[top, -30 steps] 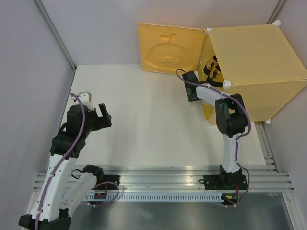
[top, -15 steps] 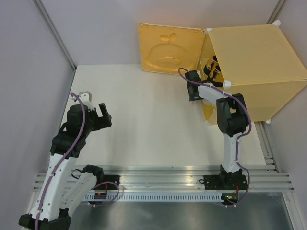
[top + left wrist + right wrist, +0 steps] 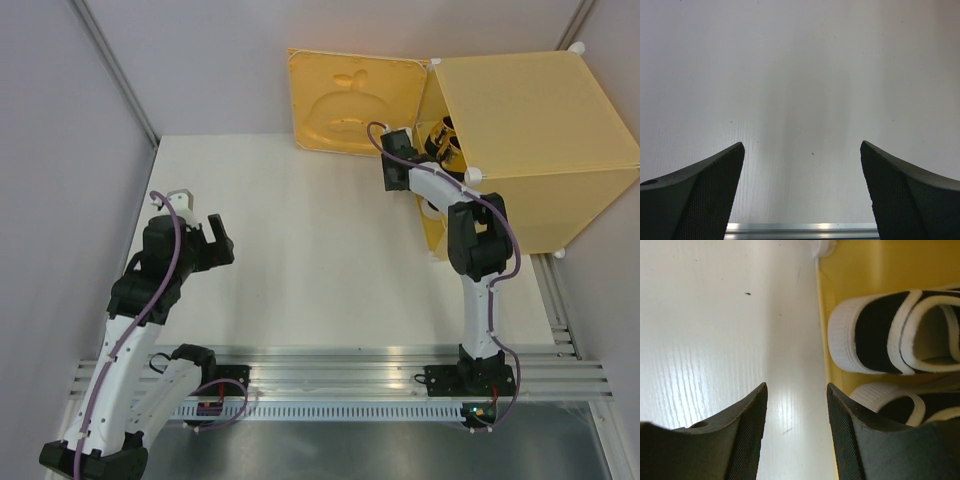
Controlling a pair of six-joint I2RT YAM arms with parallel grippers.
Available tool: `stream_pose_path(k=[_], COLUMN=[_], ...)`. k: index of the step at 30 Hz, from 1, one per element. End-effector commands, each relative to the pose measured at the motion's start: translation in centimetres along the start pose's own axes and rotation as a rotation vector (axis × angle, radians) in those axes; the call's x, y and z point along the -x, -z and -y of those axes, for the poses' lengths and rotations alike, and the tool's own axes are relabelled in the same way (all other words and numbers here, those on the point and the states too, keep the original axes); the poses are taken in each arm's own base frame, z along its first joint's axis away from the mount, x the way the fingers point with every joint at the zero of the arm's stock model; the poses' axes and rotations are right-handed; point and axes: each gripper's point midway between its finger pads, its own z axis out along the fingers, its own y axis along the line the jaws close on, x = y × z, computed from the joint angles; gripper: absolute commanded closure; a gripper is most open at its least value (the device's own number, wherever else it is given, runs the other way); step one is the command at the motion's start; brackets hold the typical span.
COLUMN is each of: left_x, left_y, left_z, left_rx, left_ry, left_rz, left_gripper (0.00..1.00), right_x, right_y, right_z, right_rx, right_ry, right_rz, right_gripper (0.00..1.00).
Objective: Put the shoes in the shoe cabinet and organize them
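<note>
The shoe cabinet [image 3: 535,130] is a big yellow cube at the back right, and its door [image 3: 350,100] is swung open to the left. A gold shoe [image 3: 442,140] shows just inside the opening. In the right wrist view two white shoes with black insides [image 3: 890,335] [image 3: 900,402] lie side by side on the yellow cabinet floor [image 3: 875,270], near its front edge. My right gripper [image 3: 392,145] [image 3: 796,390] hovers over the table just outside that edge, open and holding nothing. My left gripper [image 3: 215,240] [image 3: 802,147] is wide open over the bare table at the left.
Grey walls close in the white table [image 3: 300,250] on the left and at the back. A white corner connector [image 3: 825,246] marks the cabinet's front corner. An aluminium rail [image 3: 800,230] runs along the near table edge by the arm bases.
My right gripper has moved toward the back along the cabinet opening, closer to the door hinge, still holding nothing. The left arm has barely shifted.
</note>
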Motion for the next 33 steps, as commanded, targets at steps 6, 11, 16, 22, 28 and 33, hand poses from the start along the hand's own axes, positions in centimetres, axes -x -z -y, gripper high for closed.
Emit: stream_pose_path(k=[6, 11, 16, 22, 28, 33], left_x=[1.9, 2.1, 2.0, 2.0, 2.0, 1.9], left_y=[0.5, 0.3, 0.1, -0.2, -0.3, -0.4], left_z=[0.5, 0.6, 0.5, 0.7, 0.9, 0.9], left_rx=[-0.011, -0.009, -0.004, -0.01, -0.018, -0.019], left_ry=[0.01, 0.009, 0.007, 0.011, 0.018, 0.019], left_rz=[0.038, 0.032, 0.028, 0.022, 0.025, 0.023], left_gripper=[0.0, 0.0, 0.0, 0.0, 0.0, 0.0], right_x=[2.0, 1.6, 0.7, -0.1, -0.7, -1.3], right_y=[-3.1, -4.5, -5.3, -5.7, -5.8, -5.7], right_z=[-1.7, -0.5, 0.3, 1.9, 3.2, 3.4], right_rx=[0.007, -0.089, -0.141, -0.201, -0.22, -0.224], right_ry=[-0.036, -0.024, -0.017, -0.033, -0.046, -0.05], right_rz=[0.052, 0.049, 0.032, 0.01, -0.007, -0.016], right_gripper=[0.43, 0.43, 0.43, 0.43, 0.42, 0.43])
